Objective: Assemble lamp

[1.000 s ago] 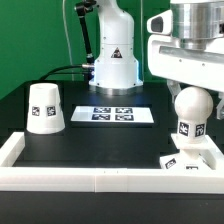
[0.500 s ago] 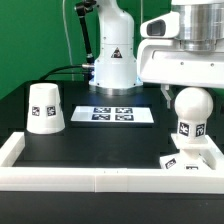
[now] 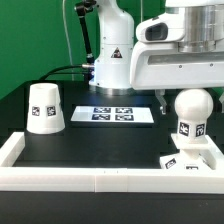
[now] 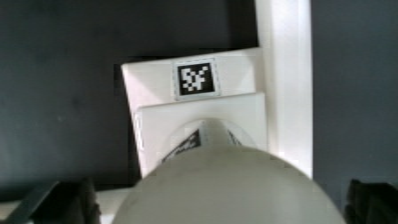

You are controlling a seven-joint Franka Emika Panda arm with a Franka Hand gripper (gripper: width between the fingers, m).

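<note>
Lamp not together yet: two parts stacked, one loose. Base (image 3: 198, 163) lies flat in the lower right of the exterior frame, tucked into the corner of the white wall (image 3: 90, 178) that rims the black table (image 3: 110, 142). Bulb (image 3: 190, 118) stands upright on the base, ball end up, two tags facing the camera. Can't tell whether it is locked in or only seated. Shade (image 3: 45, 107) sits wide end down at centre left of the frame, well apart from the other two parts, with a tag on its side. Marker board (image 3: 120, 115) lies flat mid-frame, between shade and bulb and further back.

My gripper (image 3: 188, 86) hangs directly over the bulb, its white body filling the upper right corner of the exterior frame.

Wrist view: the ball is close and blurred and takes up much of the picture. My two fingertips (image 4: 59, 200) show as dark shapes, one on either side of the ball, each with a gap to it. So the pincer is spread wide, straddling the ball, touching nothing, gripping nothing. Beyond the ball I see the base's top face with its tag. The wall runs just beside one edge of the base.
</note>
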